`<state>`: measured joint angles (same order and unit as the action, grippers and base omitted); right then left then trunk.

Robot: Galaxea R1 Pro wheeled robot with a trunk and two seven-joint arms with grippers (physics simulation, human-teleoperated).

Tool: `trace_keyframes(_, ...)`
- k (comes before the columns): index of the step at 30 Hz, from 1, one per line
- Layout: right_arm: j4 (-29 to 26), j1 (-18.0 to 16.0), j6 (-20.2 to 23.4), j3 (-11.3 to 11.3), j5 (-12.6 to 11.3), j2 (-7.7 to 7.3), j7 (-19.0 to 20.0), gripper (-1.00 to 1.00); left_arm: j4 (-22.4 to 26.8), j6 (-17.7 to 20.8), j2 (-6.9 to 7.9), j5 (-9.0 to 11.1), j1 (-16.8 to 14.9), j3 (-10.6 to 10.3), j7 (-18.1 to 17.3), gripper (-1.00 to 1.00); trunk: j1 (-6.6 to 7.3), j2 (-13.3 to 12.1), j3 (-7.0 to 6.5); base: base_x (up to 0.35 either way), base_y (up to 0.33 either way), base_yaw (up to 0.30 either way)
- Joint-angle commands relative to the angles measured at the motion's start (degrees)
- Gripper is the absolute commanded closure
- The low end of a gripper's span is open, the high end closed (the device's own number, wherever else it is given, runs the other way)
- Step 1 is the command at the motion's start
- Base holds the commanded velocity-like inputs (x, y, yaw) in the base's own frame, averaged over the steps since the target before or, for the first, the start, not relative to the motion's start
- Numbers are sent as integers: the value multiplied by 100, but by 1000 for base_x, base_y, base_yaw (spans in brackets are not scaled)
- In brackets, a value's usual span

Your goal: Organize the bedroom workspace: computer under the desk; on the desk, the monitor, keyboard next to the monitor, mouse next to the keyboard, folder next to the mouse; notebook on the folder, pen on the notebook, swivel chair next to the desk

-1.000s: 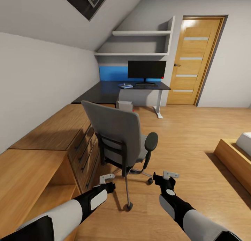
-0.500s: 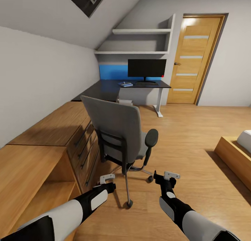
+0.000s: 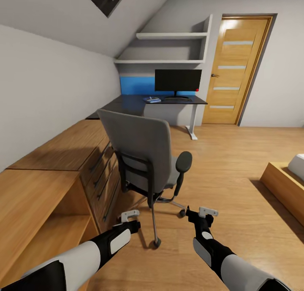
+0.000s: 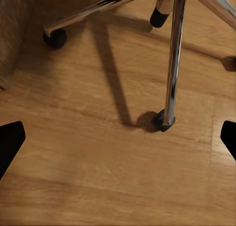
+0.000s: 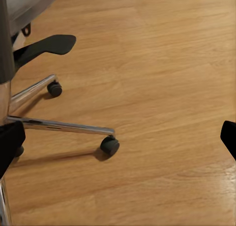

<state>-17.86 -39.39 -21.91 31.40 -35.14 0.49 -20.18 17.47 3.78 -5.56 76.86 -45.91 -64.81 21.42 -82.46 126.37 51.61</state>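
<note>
The grey swivel chair (image 3: 141, 149) stands just ahead with its back toward me, its seat hidden behind the backrest. Its silver star base (image 4: 172, 59) and castors (image 5: 109, 146) show in both wrist views. My left gripper (image 3: 128, 217) and right gripper (image 3: 204, 211) hover low over the floor in front of the base, both open and empty. Far back, the black monitor (image 3: 177, 81) stands on the black desk (image 3: 131, 103), with a small blue item (image 3: 152, 99) beside it. The computer, folder, keyboard, mouse and pen are hidden or too small to tell.
Low wooden drawer cabinets (image 3: 84, 156) run along the left wall, close to the chair. A wooden door (image 3: 234, 69) is at the back right and a wooden bed frame (image 3: 283, 185) at the right edge. Open plank floor (image 3: 228, 156) lies right of the chair.
The whole view has sunk lower, so the camera moved. The chair now covers the computer under the desk. Both arms keep the same pose.
</note>
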Motion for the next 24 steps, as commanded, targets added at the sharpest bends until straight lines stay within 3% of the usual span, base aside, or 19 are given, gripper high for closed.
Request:
trace_keyframes(1,1,-5,-23,50,-45,-3,-31,-100,11,18,3,10,-6,-32,38,-100,-22,44,24,0,0,0)
trace_keyframes(17,20,-2,-23,50,-38,3,-17,-100,11,18,-2,13,-6,-32,30,-100,-373,686,311,0,0,0)
trace_keyframes(24,30,0,-23,55,-20,1,126,-100,11,18,3,6,-6,-32,-9,-100,-373,686,311,0,0,0)
